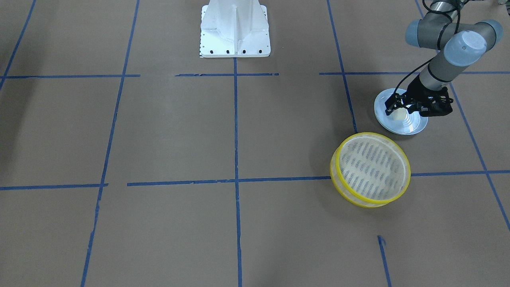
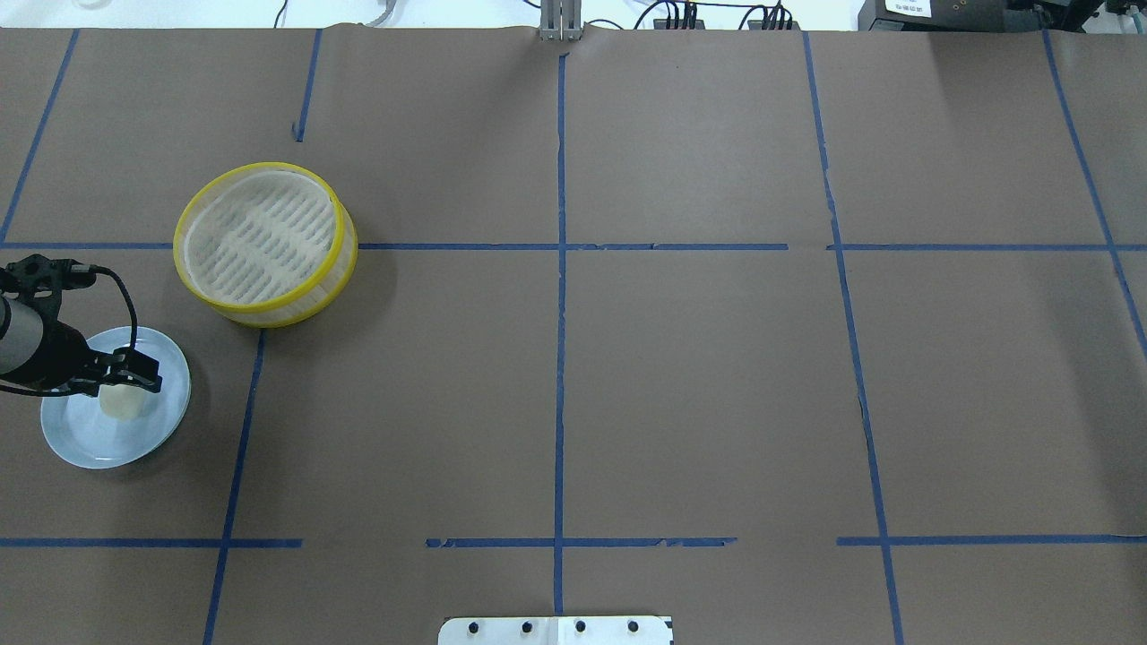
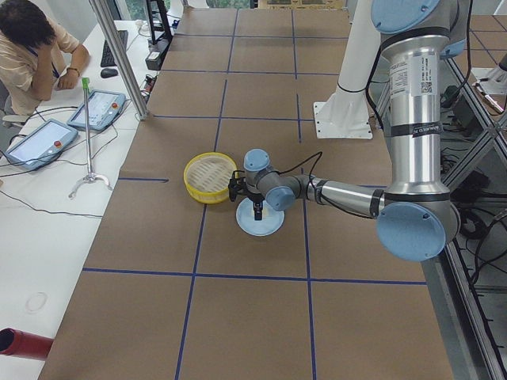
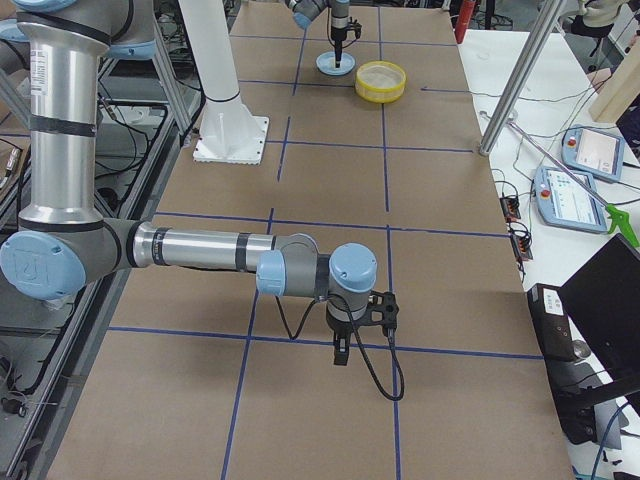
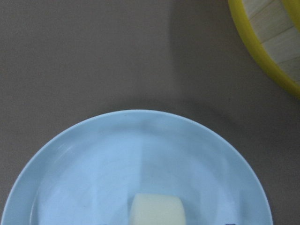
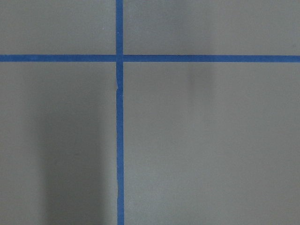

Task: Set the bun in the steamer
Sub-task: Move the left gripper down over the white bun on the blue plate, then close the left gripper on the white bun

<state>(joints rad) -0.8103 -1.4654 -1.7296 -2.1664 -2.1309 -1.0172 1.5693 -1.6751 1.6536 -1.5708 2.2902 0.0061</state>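
Left fingers apart at bun on blue plate

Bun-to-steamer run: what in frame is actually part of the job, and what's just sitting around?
In the job:
- bun
- steamer, nothing in it yet
- blue plate, under the bun
- left gripper, at the bun

Just lying about:
- right gripper, far from both
- white robot pedestal
- teach pendants on the side desk

The bun lies on the plate, just below the left jaws; the steamer sits on the counter ahead and right of those jaws, near the plate, not touching it.
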